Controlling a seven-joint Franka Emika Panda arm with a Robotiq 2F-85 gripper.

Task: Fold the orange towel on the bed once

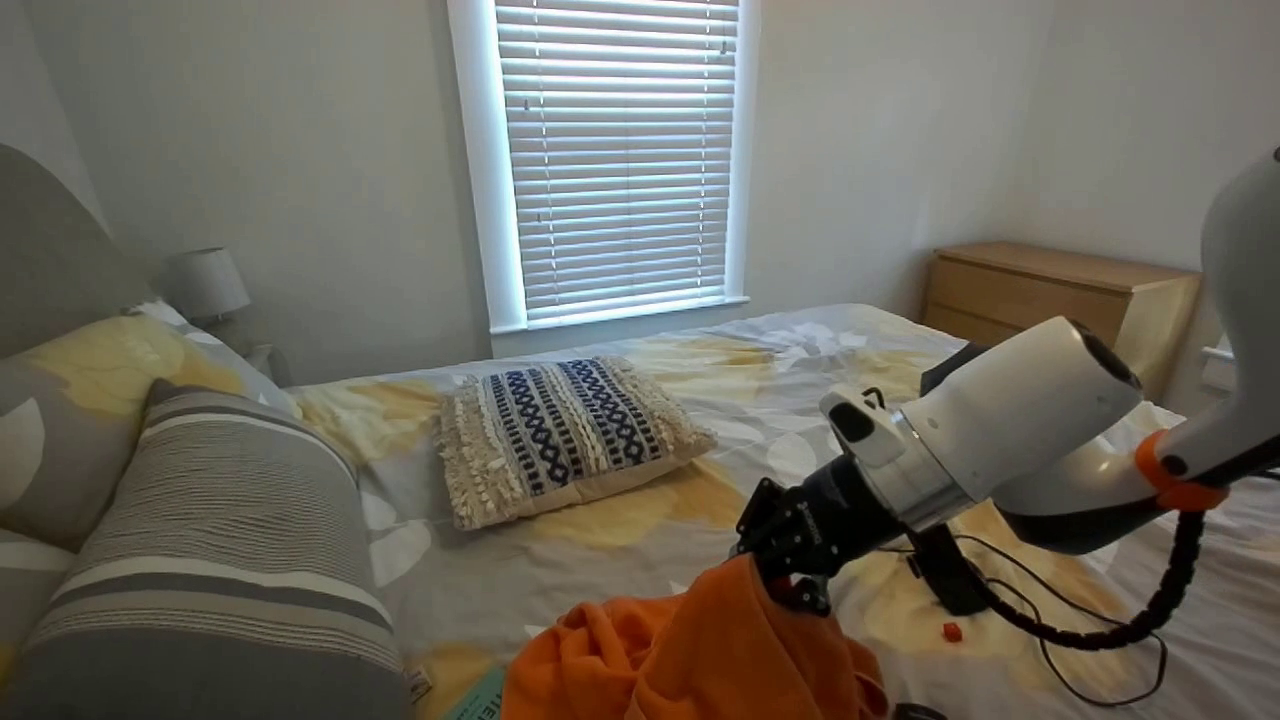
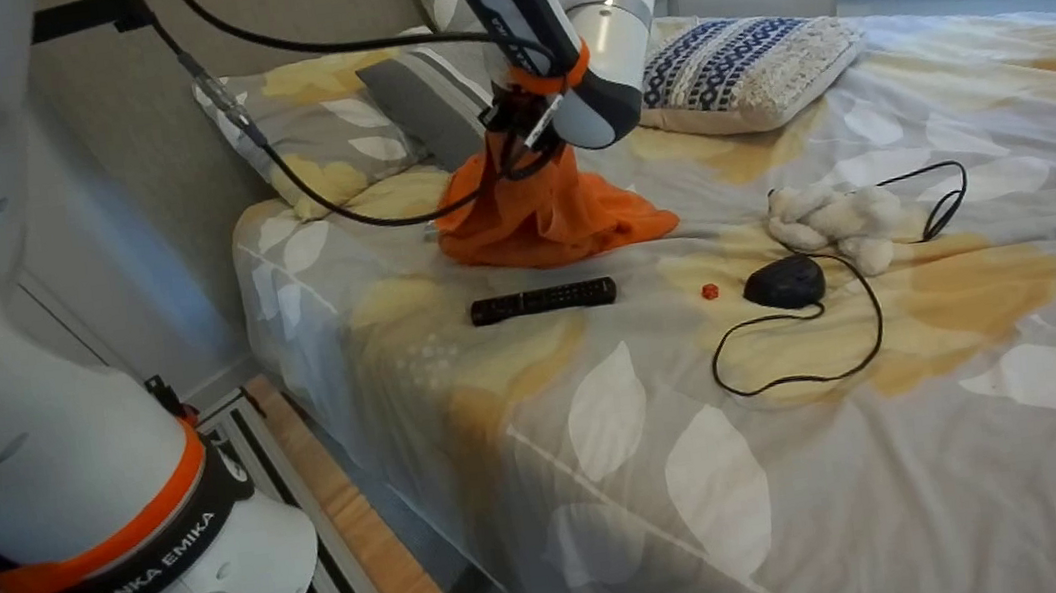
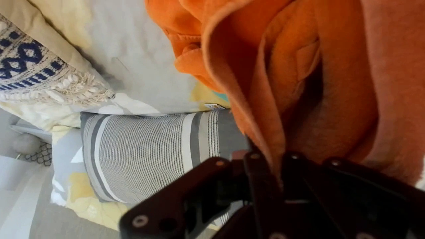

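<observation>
"What have you got?"

"A raised fold of the orange towel (image 1: 715, 655). My gripper (image 3: 274, 161) is pinched together, with only cloth caught between its fingers."

"Where's the rest of it?"

"Below me: in an exterior view it hangs toward about seven o'clock, crumpled, its lower part resting on the bed (image 2: 915, 491)."

"And around you?"

"The striped gray pillow (image 3: 142, 149) is at nine o'clock in the wrist view. In an exterior view I see the fringed cushion (image 1: 575, 430) at ten. From the towel, in an exterior view, the black remote control (image 2: 544, 302) lies just apart at six, a small red block (image 2: 710, 291) at four."
</observation>
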